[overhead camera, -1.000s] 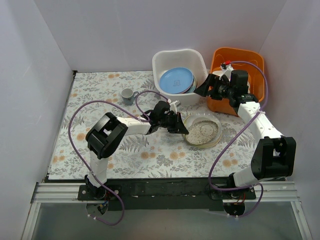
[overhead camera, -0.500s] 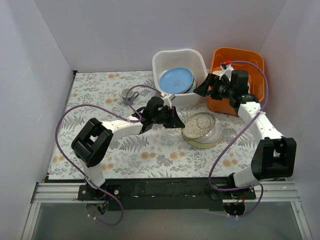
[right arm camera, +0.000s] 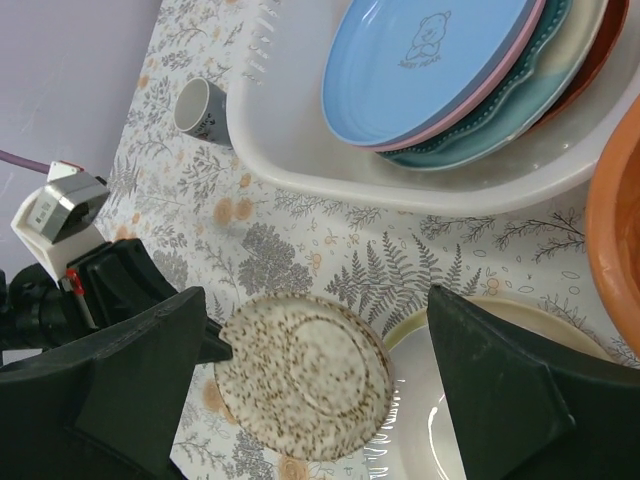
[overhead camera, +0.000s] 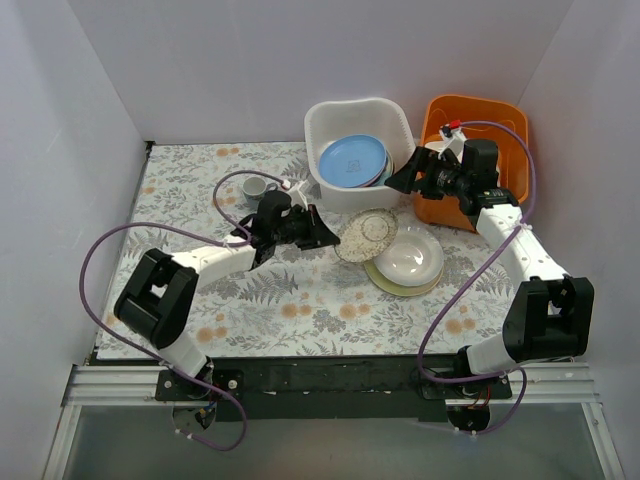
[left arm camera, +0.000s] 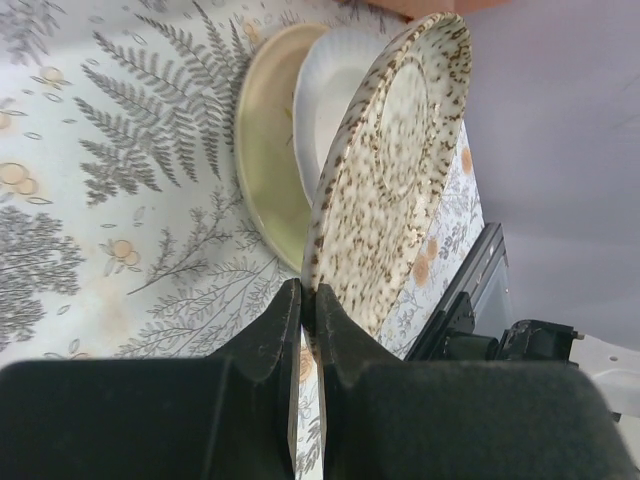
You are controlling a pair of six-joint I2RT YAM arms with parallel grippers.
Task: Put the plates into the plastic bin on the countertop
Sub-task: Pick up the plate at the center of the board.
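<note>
My left gripper point(overhead camera: 322, 238) point(left arm camera: 308, 300) is shut on the rim of the speckled beige plate point(overhead camera: 367, 235) point(left arm camera: 390, 170) point(right arm camera: 305, 372), held tilted above the countertop point(overhead camera: 200, 200), left of a white plate point(overhead camera: 410, 256) stacked on a cream-green plate point(overhead camera: 383, 281). The white plastic bin point(overhead camera: 330, 125) point(right arm camera: 400, 170) at the back holds a tilted stack: blue plate point(overhead camera: 352, 160) point(right arm camera: 420, 45) on top, then pink, scalloped teal point(right arm camera: 510, 120) and others below. My right gripper point(overhead camera: 400, 178) point(right arm camera: 312, 385) hovers open and empty beside the bin's right wall.
An orange tub point(overhead camera: 500, 115) stands right of the bin, behind my right arm. A small grey cup point(overhead camera: 256, 188) point(right arm camera: 196, 105) stands on the countertop left of the bin. White walls enclose three sides.
My left gripper lifted the speckled beige plate off the stack and carried it left, tilting it up. The white plate beneath is now uncovered. The right arm stayed put.
</note>
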